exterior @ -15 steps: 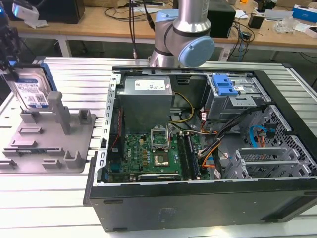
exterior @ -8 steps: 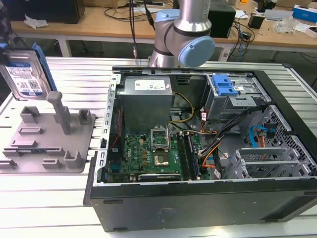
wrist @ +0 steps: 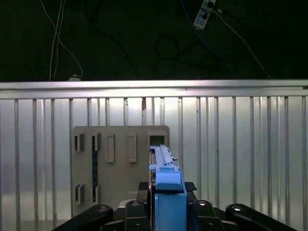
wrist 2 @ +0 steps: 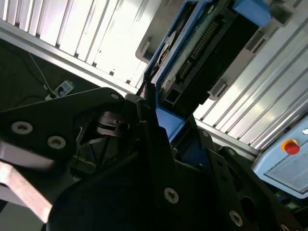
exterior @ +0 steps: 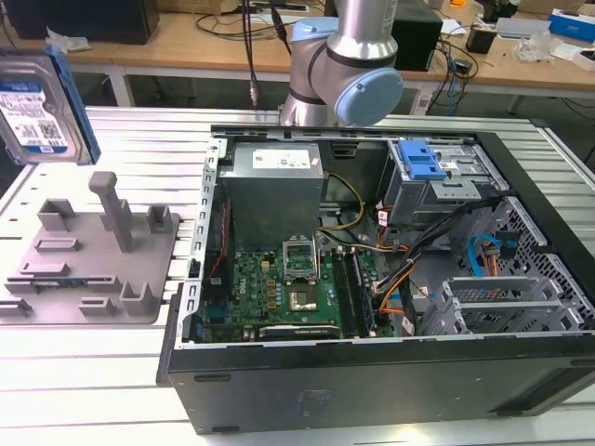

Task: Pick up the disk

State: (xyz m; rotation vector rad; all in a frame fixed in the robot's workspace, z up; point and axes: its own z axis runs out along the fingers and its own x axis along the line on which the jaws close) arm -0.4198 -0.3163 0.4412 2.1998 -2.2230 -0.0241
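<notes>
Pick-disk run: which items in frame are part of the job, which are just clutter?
Job:
- disk, lifted off the table and gripped edge-on in both wrist views
- end effector, shut on the disk's blue rail

Clutter:
- grey holder block
- open computer case
- blue-latched drive cage
- slatted table

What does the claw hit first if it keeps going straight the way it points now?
Probably the grey holder block on the slatted table. In the first wrist view the claw, shut on the disk, points down at the block's edge, so the disk's far end would likely touch first. Depth is unclear.
</notes>
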